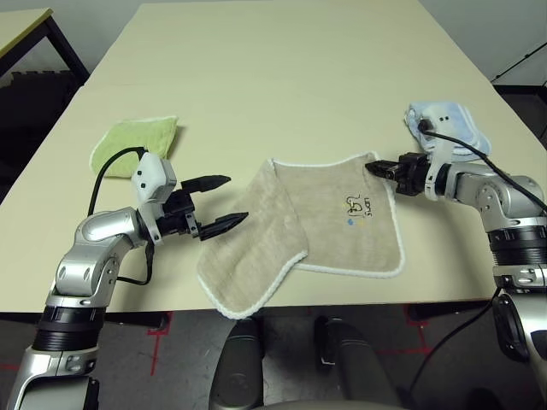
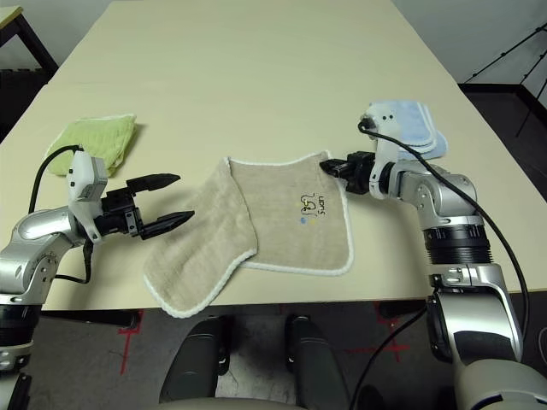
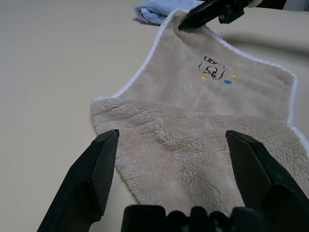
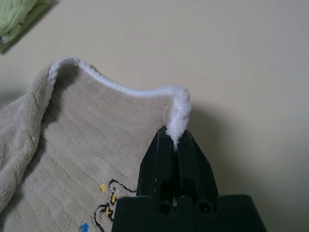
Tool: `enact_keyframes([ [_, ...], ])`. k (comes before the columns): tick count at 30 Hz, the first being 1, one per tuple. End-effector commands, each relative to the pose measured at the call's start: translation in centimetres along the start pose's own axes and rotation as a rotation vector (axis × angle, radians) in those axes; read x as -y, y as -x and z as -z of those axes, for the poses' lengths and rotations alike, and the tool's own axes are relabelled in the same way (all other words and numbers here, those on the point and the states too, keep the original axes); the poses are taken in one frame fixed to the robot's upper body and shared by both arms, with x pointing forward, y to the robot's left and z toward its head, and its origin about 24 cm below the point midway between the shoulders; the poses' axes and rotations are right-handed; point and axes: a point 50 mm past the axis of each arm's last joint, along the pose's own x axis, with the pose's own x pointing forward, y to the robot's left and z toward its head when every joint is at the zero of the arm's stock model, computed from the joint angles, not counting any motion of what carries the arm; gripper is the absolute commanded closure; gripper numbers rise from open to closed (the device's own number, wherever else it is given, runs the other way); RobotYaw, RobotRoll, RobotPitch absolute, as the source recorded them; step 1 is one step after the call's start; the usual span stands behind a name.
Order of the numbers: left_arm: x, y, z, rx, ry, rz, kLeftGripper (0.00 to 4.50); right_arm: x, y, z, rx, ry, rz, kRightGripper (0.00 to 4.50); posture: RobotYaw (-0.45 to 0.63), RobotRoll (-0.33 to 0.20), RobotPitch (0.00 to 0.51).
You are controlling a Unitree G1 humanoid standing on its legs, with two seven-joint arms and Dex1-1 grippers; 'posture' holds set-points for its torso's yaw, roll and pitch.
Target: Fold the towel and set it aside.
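The beige towel (image 1: 342,222) with white trim and a small dark logo lies on the table near the front edge. Its left part is folded over diagonally, fluffy side up (image 1: 256,248). My right gripper (image 1: 373,168) is shut on the towel's far right corner (image 4: 177,118), lifting the trim slightly. My left gripper (image 1: 224,203) stands open just left of the folded flap, its fingertips (image 3: 104,159) hovering at the flap's edge without touching it.
A light green folded towel (image 1: 137,143) lies at the left of the table, behind my left arm. A light blue folded towel (image 1: 444,126) lies at the right, behind my right wrist. The cream table (image 1: 282,68) stretches far back.
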Motion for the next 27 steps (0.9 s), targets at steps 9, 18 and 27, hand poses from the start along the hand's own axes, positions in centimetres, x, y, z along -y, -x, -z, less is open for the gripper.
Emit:
enact_keyframes([
  [9, 0.2, -0.9, 0.2, 0.000, -0.002, 0.008, 0.00, 0.4, 1.2, -5.3, 0.196, 0.248, 0.109, 4.47, 0.17, 0.000, 0.174],
  [18, -0.2, -1.9, -0.2, 0.043, 0.013, -0.056, 0.00, 0.3, 1.3, -7.5, 0.321, 0.433, 0.169, 4.47, 0.17, 0.000, 0.175],
  [27, -2.9, -4.3, -1.8, 0.124, 0.100, -0.314, 0.00, 0.4, 1.6, -8.9, 0.415, 0.495, 0.209, 4.47, 0.16, 0.000, 0.169],
])
